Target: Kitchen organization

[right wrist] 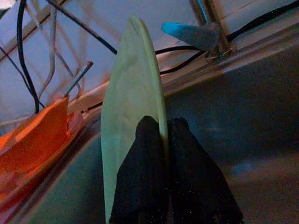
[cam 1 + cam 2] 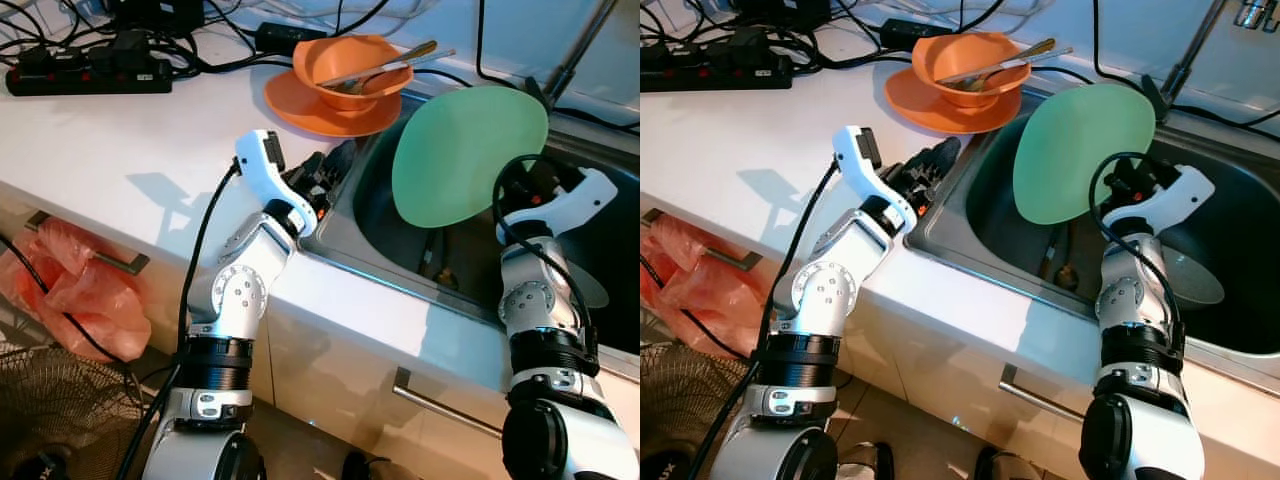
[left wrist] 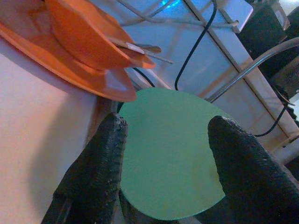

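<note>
Right now our right gripper [image 1: 161,140] pinches the rim of the green plate [image 2: 468,155], holding it tilted over the sink [image 2: 370,235] at centre right of the frame. Our left gripper [image 3: 163,163], fingers spread, rests at the sink's left edge, below the orange bowl [image 2: 352,70] on its orange plate [image 2: 300,105].

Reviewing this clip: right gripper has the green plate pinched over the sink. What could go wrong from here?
1. The right gripper pinches only the rim of the green plate, held on edge over the sink; it may slip or pivot and drop.
2. The orange bowl with loose utensils sits on an orange plate at the sink's edge; a swing could knock it.
3. The left gripper, open nearby, could collide.
</note>
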Controlling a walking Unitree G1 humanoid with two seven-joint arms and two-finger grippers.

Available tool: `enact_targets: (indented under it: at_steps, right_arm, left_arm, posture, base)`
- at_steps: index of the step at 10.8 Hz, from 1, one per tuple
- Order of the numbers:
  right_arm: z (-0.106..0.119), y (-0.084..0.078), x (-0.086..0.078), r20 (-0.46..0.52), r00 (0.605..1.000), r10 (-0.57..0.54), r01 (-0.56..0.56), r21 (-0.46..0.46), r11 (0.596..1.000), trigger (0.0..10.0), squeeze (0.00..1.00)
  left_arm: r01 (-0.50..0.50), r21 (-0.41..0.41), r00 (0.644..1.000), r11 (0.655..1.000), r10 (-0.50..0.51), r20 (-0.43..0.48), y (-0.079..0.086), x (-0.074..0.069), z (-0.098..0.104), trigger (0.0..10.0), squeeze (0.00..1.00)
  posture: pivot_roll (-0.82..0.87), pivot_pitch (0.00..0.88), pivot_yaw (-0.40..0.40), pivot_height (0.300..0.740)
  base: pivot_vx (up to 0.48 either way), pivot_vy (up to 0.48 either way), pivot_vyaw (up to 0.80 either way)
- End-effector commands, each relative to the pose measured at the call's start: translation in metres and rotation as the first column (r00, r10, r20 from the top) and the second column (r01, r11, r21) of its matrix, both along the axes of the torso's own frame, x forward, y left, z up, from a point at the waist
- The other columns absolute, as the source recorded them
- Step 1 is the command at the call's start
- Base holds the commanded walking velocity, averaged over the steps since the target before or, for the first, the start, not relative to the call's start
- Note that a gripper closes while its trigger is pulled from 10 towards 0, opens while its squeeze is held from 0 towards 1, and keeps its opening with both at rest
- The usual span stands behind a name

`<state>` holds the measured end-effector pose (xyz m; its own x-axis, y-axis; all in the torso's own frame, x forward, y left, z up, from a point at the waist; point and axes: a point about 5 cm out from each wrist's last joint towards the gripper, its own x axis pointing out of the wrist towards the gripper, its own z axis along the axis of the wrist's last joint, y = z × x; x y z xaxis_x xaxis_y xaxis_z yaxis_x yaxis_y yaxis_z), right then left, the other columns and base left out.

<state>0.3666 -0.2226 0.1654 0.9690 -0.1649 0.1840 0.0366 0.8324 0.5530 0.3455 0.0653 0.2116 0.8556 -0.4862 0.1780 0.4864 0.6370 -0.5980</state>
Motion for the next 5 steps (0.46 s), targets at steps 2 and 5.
enact_targets:
  at_steps: [2,5]
  right_arm:
    - [-0.015,0.016,0.001,-0.072,0.992,0.100,-0.106,-0.076,0.991,10.0,0.00]
    - [-0.013,0.027,0.001,-0.069,0.986,0.154,-0.163,-0.145,0.976,10.0,0.00]
  left_arm:
    - [0.002,0.011,1.000,1.000,-0.002,0.019,-0.002,-0.003,0.003,10.0,0.00]
    - [0.005,0.012,1.000,1.000,-0.005,0.020,-0.002,-0.004,0.002,10.0,0.00]
  posture:
    - [0.06,0.107,-0.050,0.740]
    - [0.06,0.103,-0.051,0.740]
  base:
    - [0.000,0.000,0.00]
    - [0.000,0.000,0.00]
